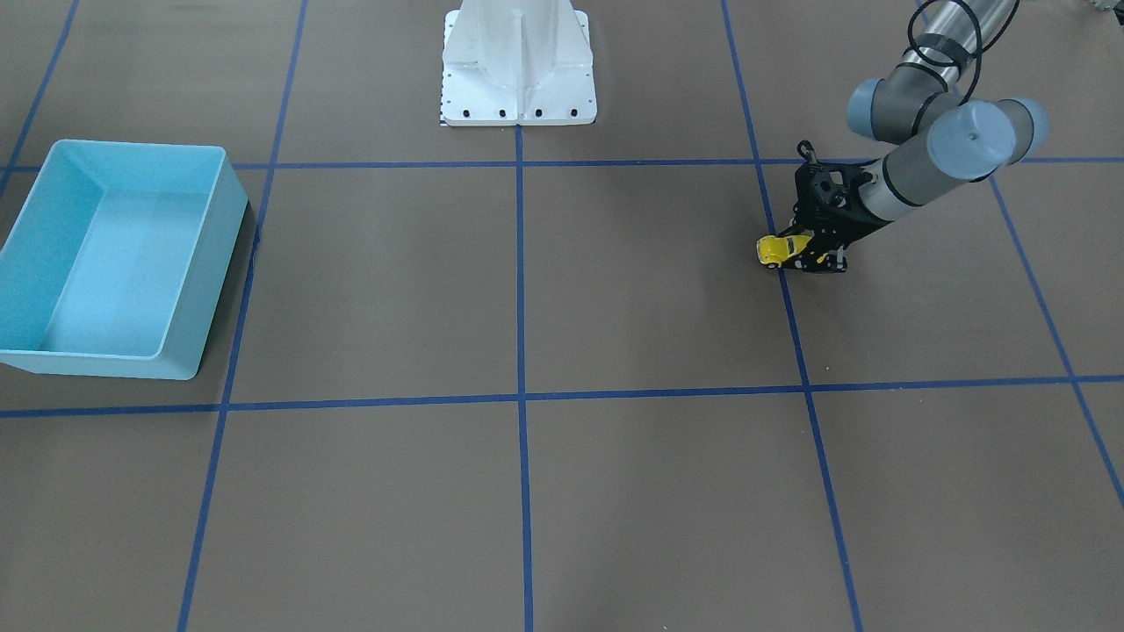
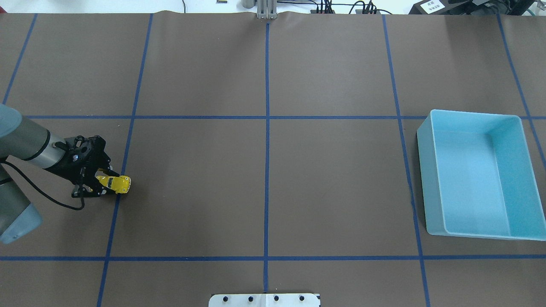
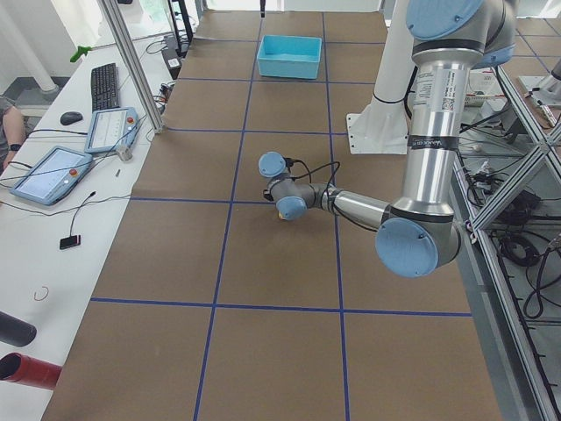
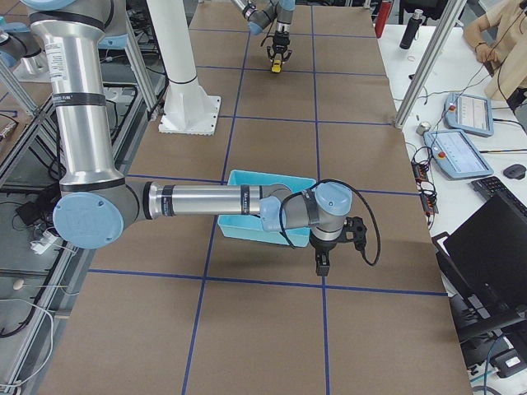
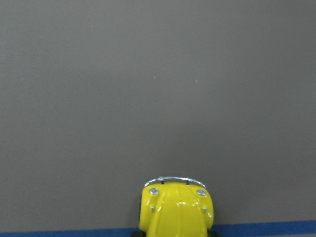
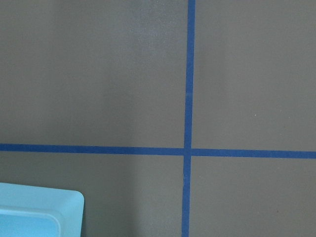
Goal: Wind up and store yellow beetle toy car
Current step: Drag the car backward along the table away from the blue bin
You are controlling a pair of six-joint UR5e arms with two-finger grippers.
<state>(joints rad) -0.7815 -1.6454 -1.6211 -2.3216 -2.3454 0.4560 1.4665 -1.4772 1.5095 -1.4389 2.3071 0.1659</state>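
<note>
A broad counter covered in brown paper point(image 2: 273, 187) carries a grid of blue tape lines point(image 2: 267, 170). At the robot's right end stands an open light blue rectangular plastic bin point(image 2: 428, 183). The right silver-and-grey arm point(image 4: 198, 202) reaches out over that bin, its black gripper point(image 4: 320, 265) pointing down at the counter just past the bin's outer side; its fingers are wide apart. The left silver-and-grey arm point(image 2: 25, 143) lies low at the opposite end, well apart from the bin. Its black gripper point(image 2: 102, 184) has its fingers clamped on the rear of the tiny glossy yellow beetle toy car point(image 2: 116, 183). The car's rounded nose points away from the gripper, right at a blue tape line.
</note>
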